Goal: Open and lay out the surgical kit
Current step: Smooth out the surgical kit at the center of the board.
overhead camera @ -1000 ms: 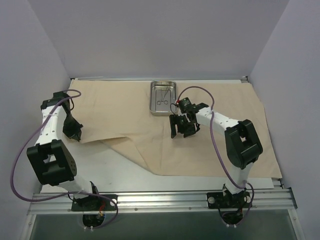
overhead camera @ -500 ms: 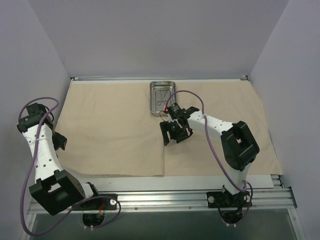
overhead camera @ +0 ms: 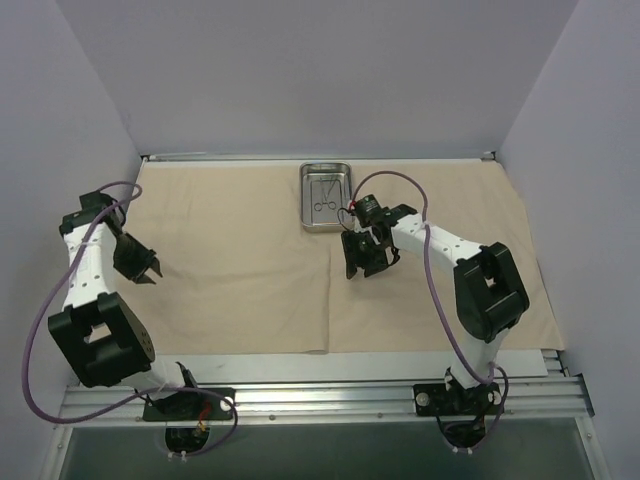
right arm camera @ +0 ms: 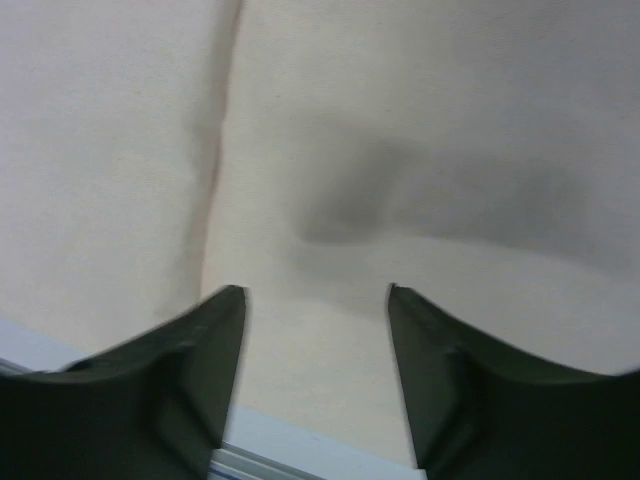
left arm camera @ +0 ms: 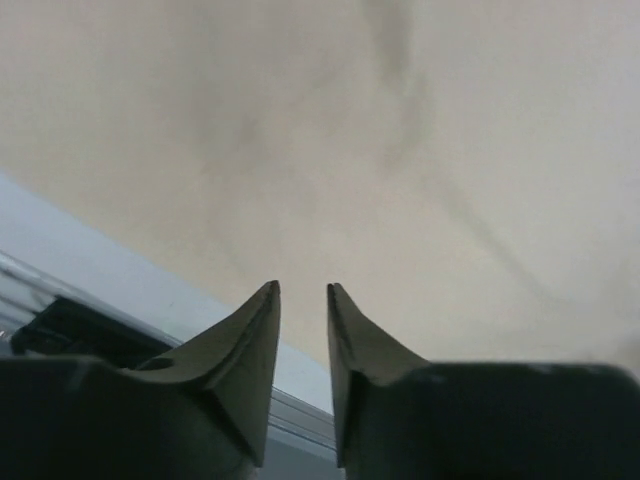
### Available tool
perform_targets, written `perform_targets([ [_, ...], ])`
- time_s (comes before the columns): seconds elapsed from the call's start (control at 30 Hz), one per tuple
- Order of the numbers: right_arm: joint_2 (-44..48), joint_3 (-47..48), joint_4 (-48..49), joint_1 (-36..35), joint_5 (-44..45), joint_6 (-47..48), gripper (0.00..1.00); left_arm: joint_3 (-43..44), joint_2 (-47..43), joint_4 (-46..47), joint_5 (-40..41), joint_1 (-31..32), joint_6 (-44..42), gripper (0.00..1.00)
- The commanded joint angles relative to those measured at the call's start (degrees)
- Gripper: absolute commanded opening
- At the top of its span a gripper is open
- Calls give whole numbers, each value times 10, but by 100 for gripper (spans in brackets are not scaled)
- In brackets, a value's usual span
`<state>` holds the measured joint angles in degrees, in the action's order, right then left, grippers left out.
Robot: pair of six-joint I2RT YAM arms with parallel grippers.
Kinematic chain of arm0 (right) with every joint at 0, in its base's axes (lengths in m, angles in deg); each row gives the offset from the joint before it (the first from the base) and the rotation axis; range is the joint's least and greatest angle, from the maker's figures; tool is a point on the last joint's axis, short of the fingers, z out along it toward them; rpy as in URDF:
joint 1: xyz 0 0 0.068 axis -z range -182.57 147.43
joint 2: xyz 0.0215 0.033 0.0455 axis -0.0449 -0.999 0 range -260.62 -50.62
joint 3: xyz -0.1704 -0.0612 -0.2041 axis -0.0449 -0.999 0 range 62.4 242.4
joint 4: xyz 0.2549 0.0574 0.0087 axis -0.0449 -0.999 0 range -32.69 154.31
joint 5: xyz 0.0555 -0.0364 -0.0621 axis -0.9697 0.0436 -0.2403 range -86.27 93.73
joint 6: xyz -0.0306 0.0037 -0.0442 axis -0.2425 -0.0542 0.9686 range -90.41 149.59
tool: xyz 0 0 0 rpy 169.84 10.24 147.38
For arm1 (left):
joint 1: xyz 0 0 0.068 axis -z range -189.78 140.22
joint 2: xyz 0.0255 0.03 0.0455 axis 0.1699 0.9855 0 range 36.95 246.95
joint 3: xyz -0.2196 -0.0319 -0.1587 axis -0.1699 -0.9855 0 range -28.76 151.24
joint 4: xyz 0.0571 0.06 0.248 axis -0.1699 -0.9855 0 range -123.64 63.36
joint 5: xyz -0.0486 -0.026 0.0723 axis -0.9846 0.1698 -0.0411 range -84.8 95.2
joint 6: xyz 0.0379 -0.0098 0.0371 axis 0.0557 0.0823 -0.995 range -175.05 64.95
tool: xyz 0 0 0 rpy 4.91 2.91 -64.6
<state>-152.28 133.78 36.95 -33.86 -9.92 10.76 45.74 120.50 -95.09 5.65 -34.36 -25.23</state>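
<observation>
Cloth [overhead camera: 230, 250] spread flat | tray [overhead camera: 303, 200] on it, scissors [overhead camera: 322, 198] still inside | left gripper [overhead camera: 150, 275] slightly parted, empty | right gripper [overhead camera: 360, 270] spread, empty

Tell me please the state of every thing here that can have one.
cloth wrap, unfolded and spread out flat
steel tray, upright on the cloth wrap, uncovered
one instrument, lying inside the steel tray
left pincer, slightly open, empty, above the cloth wrap
right pincer, wide open, empty, above the cloth wrap
</observation>
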Motion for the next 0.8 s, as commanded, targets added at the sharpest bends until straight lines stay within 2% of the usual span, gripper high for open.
perform_targets([
  [0.0,0,14,-33,23,37,6,44,-4,55,112,-101,51,18,31],
  [0.07,1,-3,-26,32,40,4,35,-10,106,135,-119,73,30,26],
  [0.13,3,-14,-19,34,50,-2,29,-19,142,155,-140,73,40,15],
  [0.27,5,-52,-8,39,64,-17,26,-16,193,166,-104,67,26,15],
  [0.33,12,-70,0,43,69,-23,32,-12,227,160,-91,59,16,14],
  [0.37,14,-90,2,48,69,-27,38,-14,248,156,-86,48,13,15],
  [0.47,16,-118,0,56,67,-38,48,-22,267,160,-86,31,9,14],
  [0.63,42,-156,0,66,64,-49,53,-14,291,157,-74,24,-2,15],
  [0.77,52,-101,-24,68,76,-51,55,15,304,139,-57,23,-10,15],
])
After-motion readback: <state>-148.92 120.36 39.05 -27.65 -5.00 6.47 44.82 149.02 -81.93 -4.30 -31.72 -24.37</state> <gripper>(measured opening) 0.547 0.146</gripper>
